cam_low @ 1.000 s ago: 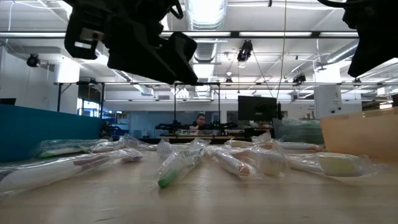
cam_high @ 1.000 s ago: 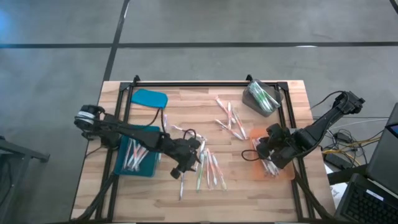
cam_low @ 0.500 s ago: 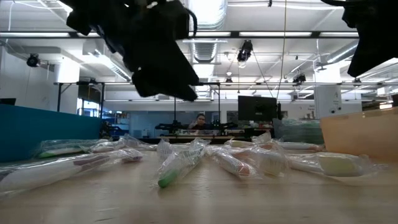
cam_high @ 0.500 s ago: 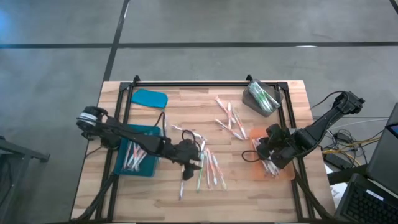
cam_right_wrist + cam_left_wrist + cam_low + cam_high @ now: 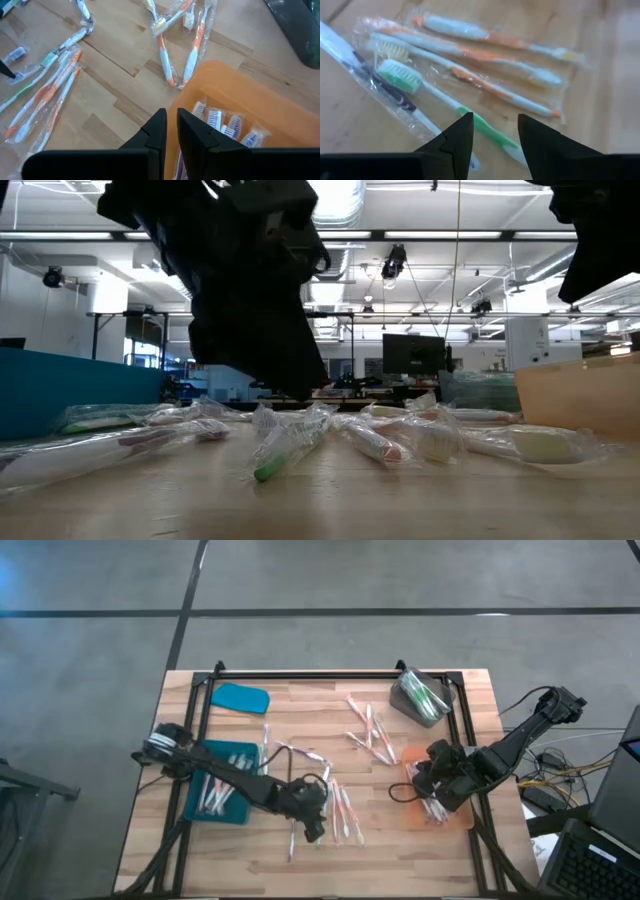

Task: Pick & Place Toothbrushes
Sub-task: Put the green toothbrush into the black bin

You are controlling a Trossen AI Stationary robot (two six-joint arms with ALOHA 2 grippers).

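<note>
- The left gripper is hanging over the green-handled toothbrush in the wrapped heap mid-table — fingers parted, gripping nothing.
- The right gripper is hovering above the orange tray — fingers nearly closed, empty; toothbrushes are lying inside.

Your left gripper sits over the middle toothbrushes; right gripper over the right-hand tray.

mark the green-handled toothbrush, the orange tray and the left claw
green-handled toothbrush (image 5: 470, 119): left wrist view, on its green handle.
orange tray (image 5: 280, 107): right wrist view, on its rim.
left claw (image 5: 493, 131): left wrist view, midway between the fingertips.
</note>
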